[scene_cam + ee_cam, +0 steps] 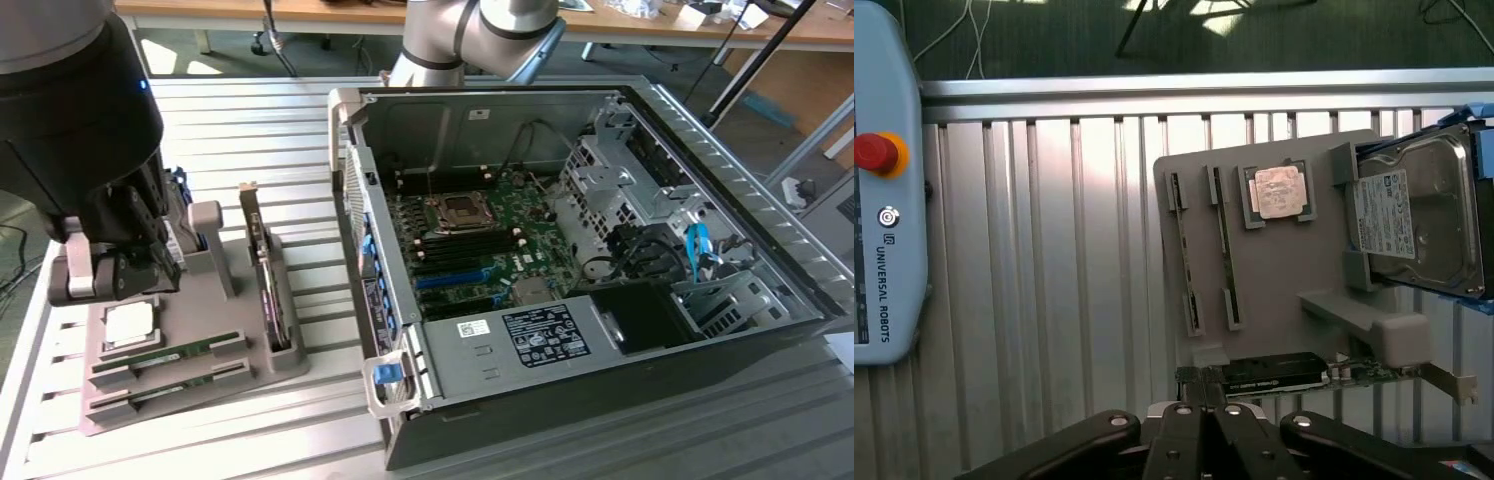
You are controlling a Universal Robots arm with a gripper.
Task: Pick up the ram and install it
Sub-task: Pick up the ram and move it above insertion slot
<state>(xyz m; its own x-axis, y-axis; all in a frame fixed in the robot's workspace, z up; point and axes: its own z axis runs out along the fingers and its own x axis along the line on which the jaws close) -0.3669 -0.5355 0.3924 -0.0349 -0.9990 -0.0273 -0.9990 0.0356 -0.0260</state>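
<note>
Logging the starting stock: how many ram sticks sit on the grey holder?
2. Both lie side by side in the grey holder's slots: one ram stick next to the silver processor chip, the other ram stick just beyond it. Sticks inside the computer could be hidden.

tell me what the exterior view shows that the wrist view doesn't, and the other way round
Exterior view: the open computer case lying on its side, with its motherboard and power supply exposed.

Wrist view: a light blue Universal Robots teach pendant with a red stop button.

Both: the grey holder tray on the slatted table, with two ram sticks lying in its slots, the silver processor chip beside them, and the expansion card standing on edge.
</note>
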